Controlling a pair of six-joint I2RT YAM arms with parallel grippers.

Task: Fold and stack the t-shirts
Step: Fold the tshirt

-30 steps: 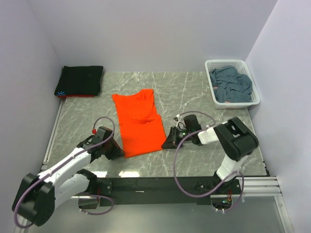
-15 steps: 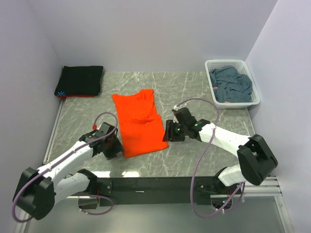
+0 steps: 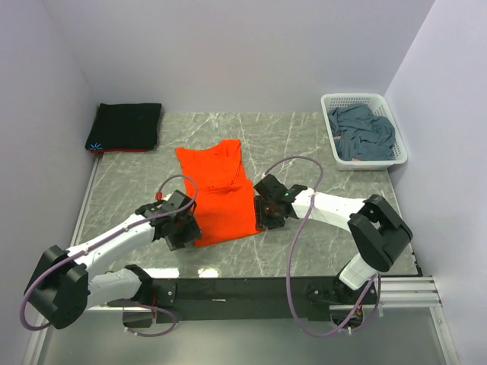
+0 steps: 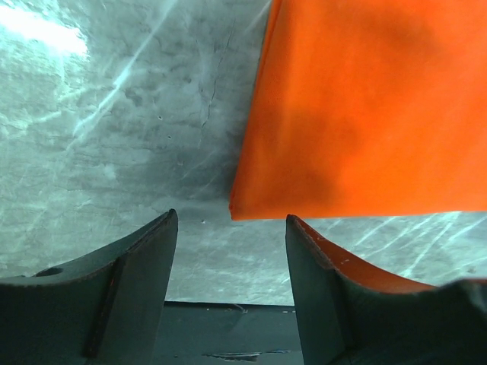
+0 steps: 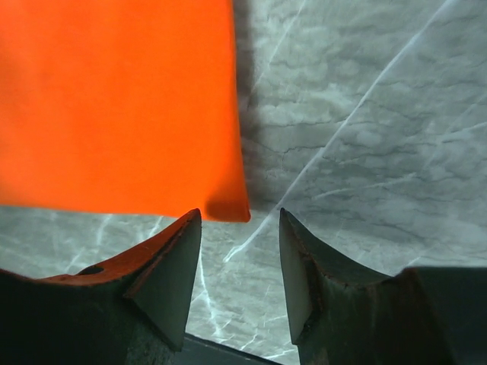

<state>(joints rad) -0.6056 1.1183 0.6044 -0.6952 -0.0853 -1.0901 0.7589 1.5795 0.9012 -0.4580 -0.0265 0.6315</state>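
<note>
The orange t-shirt [image 3: 217,190] lies folded lengthwise on the marble table, collar end to the rear. My left gripper [image 3: 190,226] is open at its near left corner [image 4: 240,209], just short of the hem. My right gripper [image 3: 262,215] is open at its near right corner [image 5: 228,209], also just short of the cloth. Both hold nothing. The black t-shirt [image 3: 126,126] lies folded at the far left, its light-blue mark at the near corner. The blue-grey t-shirt [image 3: 364,132] is crumpled in the white basket [image 3: 399,131].
The basket stands at the far right against the right wall. White walls close in the table on three sides. A black rail [image 3: 243,287] runs along the near table edge by the arm bases.
Both grippers have stayed at the orange shirt's near corners. The right arm has turned its gripper. The shirt has not moved.
</note>
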